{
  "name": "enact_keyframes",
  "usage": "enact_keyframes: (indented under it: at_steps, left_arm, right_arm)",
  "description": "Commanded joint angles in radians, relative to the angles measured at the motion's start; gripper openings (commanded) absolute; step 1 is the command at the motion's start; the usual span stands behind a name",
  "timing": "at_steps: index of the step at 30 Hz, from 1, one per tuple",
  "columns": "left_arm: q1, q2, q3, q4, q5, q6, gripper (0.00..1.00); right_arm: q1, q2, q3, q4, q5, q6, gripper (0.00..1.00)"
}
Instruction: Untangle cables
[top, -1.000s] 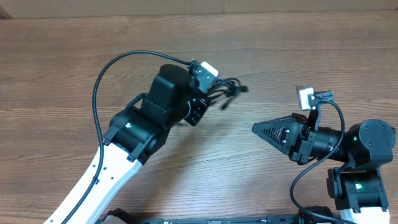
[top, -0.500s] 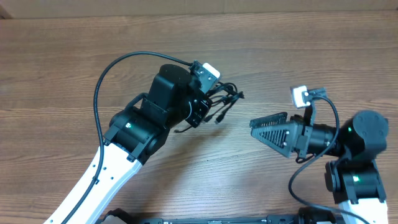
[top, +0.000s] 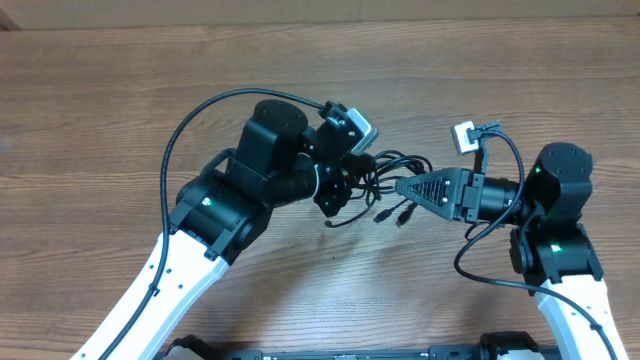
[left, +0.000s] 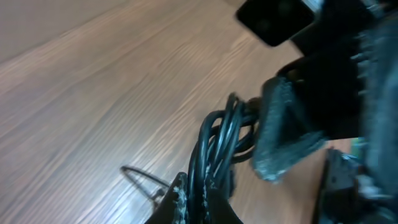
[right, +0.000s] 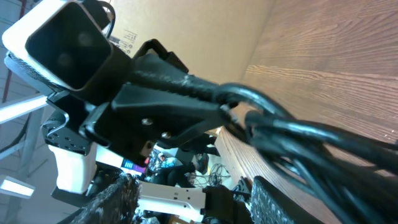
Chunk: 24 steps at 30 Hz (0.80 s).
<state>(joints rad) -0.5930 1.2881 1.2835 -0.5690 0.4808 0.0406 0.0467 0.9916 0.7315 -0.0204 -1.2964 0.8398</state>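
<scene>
The cables (top: 385, 168) are a tangled bundle of thin black cords at the table's middle, with loose plug ends (top: 382, 214) hanging toward the front. My left gripper (top: 340, 186) is shut on the bundle; in the left wrist view the cables (left: 217, 134) run up from between its fingers (left: 176, 198). My right gripper (top: 405, 187) points left with its tips at the bundle's right side. In the right wrist view it (right: 193, 184) stands open, and the cables (right: 298, 134) stretch from the left gripper (right: 165, 93) across and just beyond its fingers (right: 118, 199).
Bare wooden table (top: 120, 110) lies all around. A thick black arm wire (top: 175, 150) loops over the left arm, another (top: 470, 262) curls beside the right arm. A thin loop of cord (left: 142, 179) hangs from the bundle just under the left gripper.
My right gripper has opened and moved only a little. My left gripper has swung right, carrying the cables toward it, and the plug ends now dangle lower.
</scene>
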Motion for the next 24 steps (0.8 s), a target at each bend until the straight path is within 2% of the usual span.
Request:
enact_keyframes:
  at_steps: [1,6,7,24]
  left_arm:
    - [0.003,0.001,0.010,0.034,0.161,-0.030,0.04]
    - [0.002,0.001,0.010,0.058,0.262,-0.030,0.04]
    - [-0.002,0.001,0.010,0.058,0.278,-0.031,0.04]
    - [-0.049,0.001,0.010,0.082,0.279,-0.071,0.04]
  right_arm:
    - [0.004,-0.002,0.016,0.004,0.019,-0.034,0.56]
    - [0.004,-0.002,0.016,0.004,0.052,-0.034,0.56]
    - [0.004,-0.002,0.016,0.004,0.063,-0.034,0.52]
    - [0.004,-0.002,0.016,0.004,0.110,-0.034,0.47]
